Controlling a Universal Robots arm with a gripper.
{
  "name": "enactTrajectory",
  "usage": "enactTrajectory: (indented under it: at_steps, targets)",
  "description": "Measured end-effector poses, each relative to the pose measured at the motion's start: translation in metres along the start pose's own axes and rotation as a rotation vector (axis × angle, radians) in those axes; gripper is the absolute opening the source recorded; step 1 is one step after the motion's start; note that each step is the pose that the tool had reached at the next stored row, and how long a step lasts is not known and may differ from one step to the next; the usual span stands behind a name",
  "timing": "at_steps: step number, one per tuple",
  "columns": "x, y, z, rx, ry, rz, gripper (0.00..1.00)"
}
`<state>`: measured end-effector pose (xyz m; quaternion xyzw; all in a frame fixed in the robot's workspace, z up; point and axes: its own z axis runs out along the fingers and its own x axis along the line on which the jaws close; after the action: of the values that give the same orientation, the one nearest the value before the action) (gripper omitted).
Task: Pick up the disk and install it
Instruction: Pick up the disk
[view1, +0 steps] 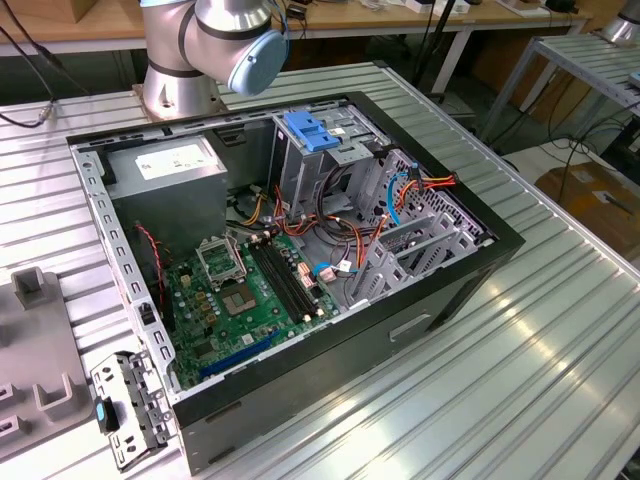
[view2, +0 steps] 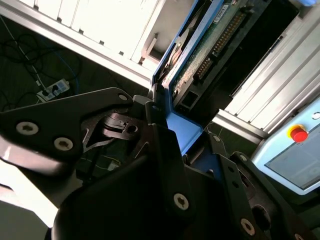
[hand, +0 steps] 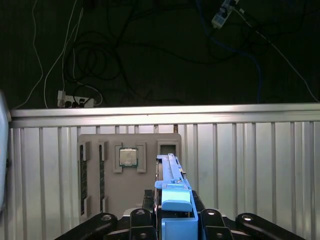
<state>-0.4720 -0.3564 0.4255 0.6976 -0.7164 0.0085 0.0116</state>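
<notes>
Jaws tight around disk (hand: 174, 197), above table (hand: 250, 150)

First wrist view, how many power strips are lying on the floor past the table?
2. One power strip lies close to the table's edge rail, among white cables; the other strip lies farther out, by a blue cable. Others may be hidden.

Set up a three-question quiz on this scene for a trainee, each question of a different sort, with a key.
1. True or false: the gripper grips the disk.
2. In the first wrist view, what sits in the grey tray? A) processor chip B) screwdriver C) fan
3. Fill in: in the exterior view, the motherboard in the open computer case is ____ in colour.
Key: 1 true; 2 A; 3 green.
</notes>
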Motion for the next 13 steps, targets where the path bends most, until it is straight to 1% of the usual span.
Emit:
enactTrajectory:
  at_steps: [13]
  targets:
    - [0.0002,0.0000,-0.0083,-0.0009,0.0001,0.000,0.37]
